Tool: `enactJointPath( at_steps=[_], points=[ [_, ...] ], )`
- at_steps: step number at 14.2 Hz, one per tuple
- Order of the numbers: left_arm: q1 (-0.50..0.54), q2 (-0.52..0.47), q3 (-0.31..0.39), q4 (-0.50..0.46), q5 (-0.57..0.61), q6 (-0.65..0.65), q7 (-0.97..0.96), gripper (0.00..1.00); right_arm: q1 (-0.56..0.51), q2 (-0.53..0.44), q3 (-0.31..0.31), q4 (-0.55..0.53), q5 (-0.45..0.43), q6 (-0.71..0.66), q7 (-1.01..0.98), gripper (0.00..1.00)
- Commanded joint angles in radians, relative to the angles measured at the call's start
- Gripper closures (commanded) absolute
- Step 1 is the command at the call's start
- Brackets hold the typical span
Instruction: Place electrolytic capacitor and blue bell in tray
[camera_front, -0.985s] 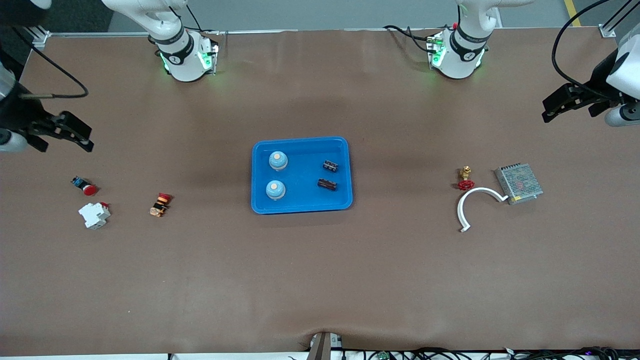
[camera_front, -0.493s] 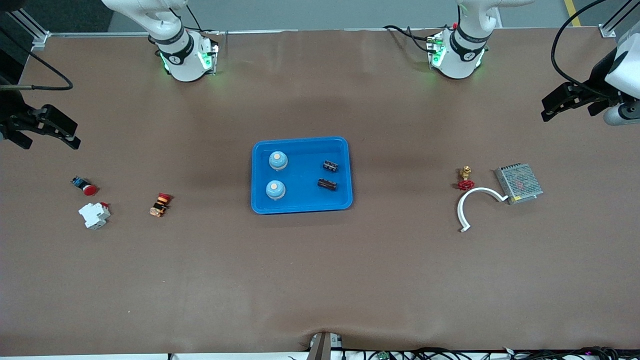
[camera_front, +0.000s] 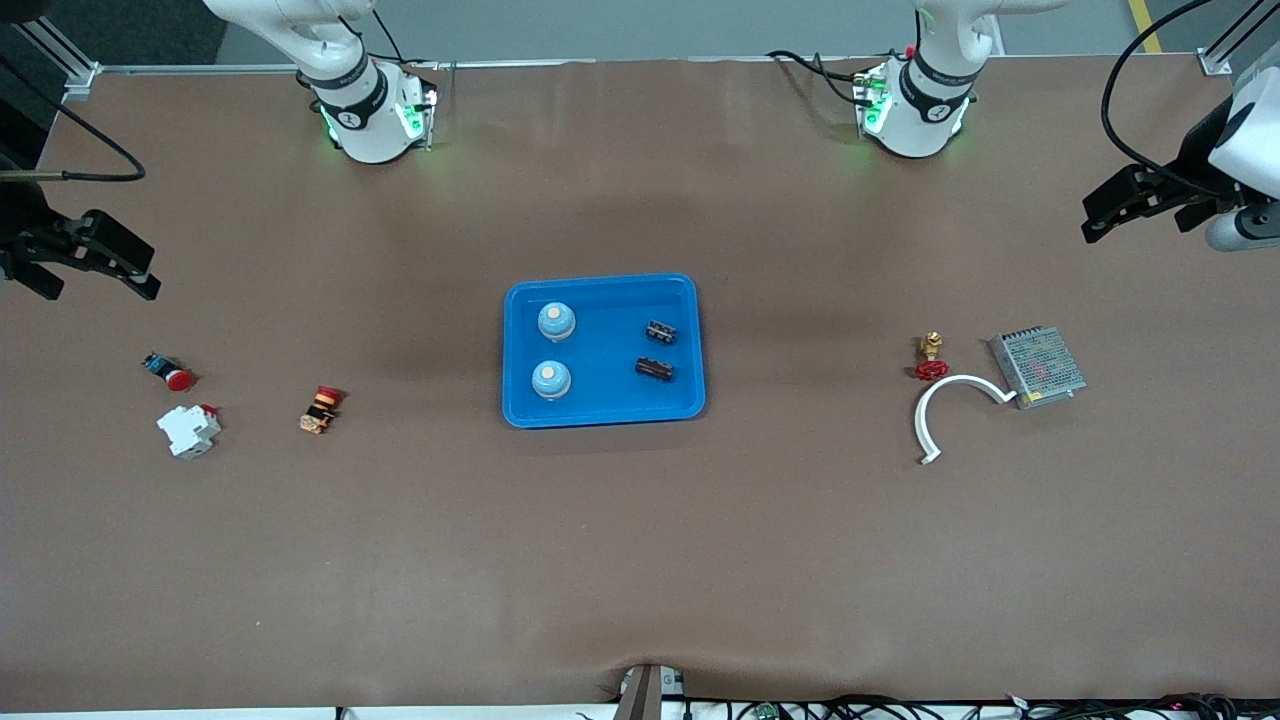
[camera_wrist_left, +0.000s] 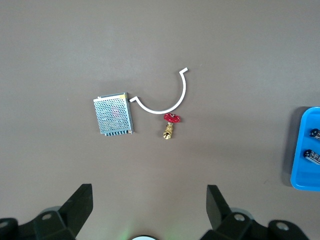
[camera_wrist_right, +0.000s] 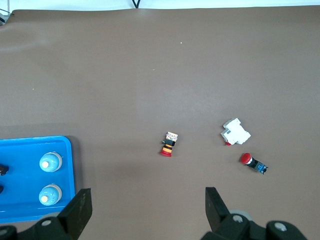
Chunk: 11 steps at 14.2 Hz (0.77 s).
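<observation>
Inside the tray (camera_front: 603, 411) lay both bells (camera_front: 556, 321) and both capacitors (camera_front: 654, 369), well apart from the left tool (camera_front: 1140, 205) and right tool (camera_front: 85, 262), each released and empty above the counter's (camera_front: 640, 550) ends.

a robotics lab or test bench: two white robot arm bases (camera_front: 365, 110) with green status lights are bolted along one edge of a wide table (camera_front: 640, 560) covered in plain brown matting, with loose cables (camera_front: 850, 708) trailing at the edge nearest the front camera. the small things laid out are industrial parts, such as a metal-mesh power supply (camera_front: 1037, 366), a red-handled brass valve (camera_front: 932, 357), a white circuit breaker (camera_front: 188, 431) and a red push button (camera_front: 170, 373).
</observation>
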Motion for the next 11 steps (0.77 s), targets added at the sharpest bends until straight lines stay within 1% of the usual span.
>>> enactJointPath(
  at_steps=[1,5,11],
  points=[
    [0.004,0.003,-0.003,0.017,-0.011,-0.013,0.020,0.00,-0.015,0.010,0.011,0.029,0.009,-0.039,0.012,0.00],
    [0.001,0.010,-0.003,0.027,-0.010,-0.013,0.022,0.00,-0.017,0.006,0.009,0.025,0.009,-0.068,0.013,0.00],
    [-0.001,0.010,-0.003,0.027,-0.010,-0.016,0.022,0.00,-0.015,0.002,0.007,0.002,0.010,-0.068,0.015,0.00]
  ],
)
